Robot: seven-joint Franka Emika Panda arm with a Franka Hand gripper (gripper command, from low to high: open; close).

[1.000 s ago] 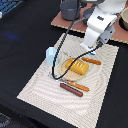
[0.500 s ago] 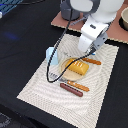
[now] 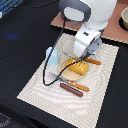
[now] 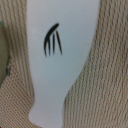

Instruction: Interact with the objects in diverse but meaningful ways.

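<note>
The pincer's tips are hidden behind the arm (image 3: 87,30), so I cannot tell whether it is released or clenched. Directly beneath it lies a white bottle-like figure (image 4: 60,55); the bread block (image 3: 77,66) sits just beside, the sausage (image 3: 71,90) farther off on the woven mat (image 3: 35,92)

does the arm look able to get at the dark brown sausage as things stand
Probably yes. The dark brown sausage lies uncovered on the woven beige placemat, with only an orange-handled utensil close beside it. The arm hangs just beyond the ridged yellow-orange bread block.
</note>
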